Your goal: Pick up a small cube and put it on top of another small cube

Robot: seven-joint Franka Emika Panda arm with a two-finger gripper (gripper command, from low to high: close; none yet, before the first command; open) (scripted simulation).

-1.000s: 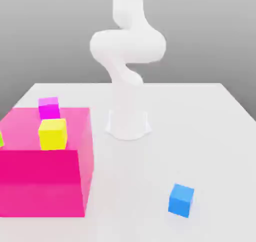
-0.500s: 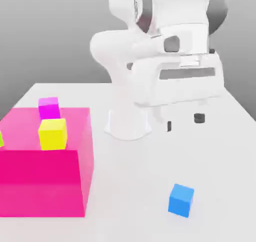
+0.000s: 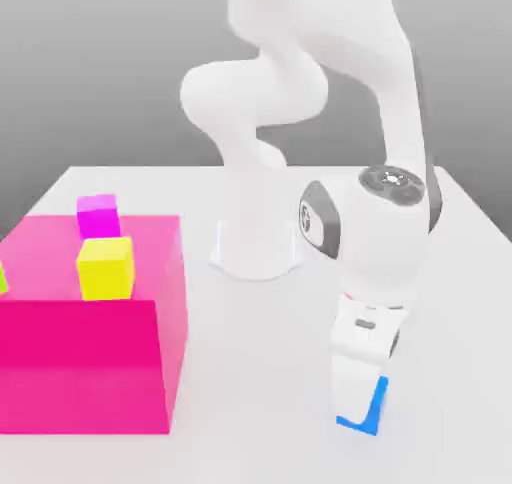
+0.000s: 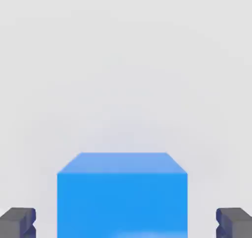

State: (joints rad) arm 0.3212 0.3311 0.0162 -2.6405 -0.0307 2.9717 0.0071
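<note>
You are early in the job: nothing is stacked yet, and the blue cube (image 3: 372, 412) sits on the white worktop (image 3: 460, 302), not lifted. What is done, judging by how things lie, is the approach. The tool (image 3: 358, 392) is down at the cube, at about five o'clock from the arm's base (image 3: 256, 252) in the exterior view. What is left is nearly everything: close on the cube, raise it, carry it across and set it on another small cube.

Look at the hand view for the fit. The cube (image 4: 122, 197) lies squarely between the two dark fingertips (image 4: 17, 221), with a plain gap of worktop showing on each side. So the tool is spread, straddling the cube, touching neither face as far as you can see. The cube looks centred, its faces square to the fingers, so closing should meet flat sides.

Your likely targets are well apart from here, at about nine o'clock from the base in the exterior view: a yellow cube (image 3: 105, 267) and a magenta cube (image 3: 98, 215), both on the big pink block (image 3: 90, 372). Which one you are meant to use, the pictures do not say. Either way you must lift the cube above the block's top before crossing.
</note>
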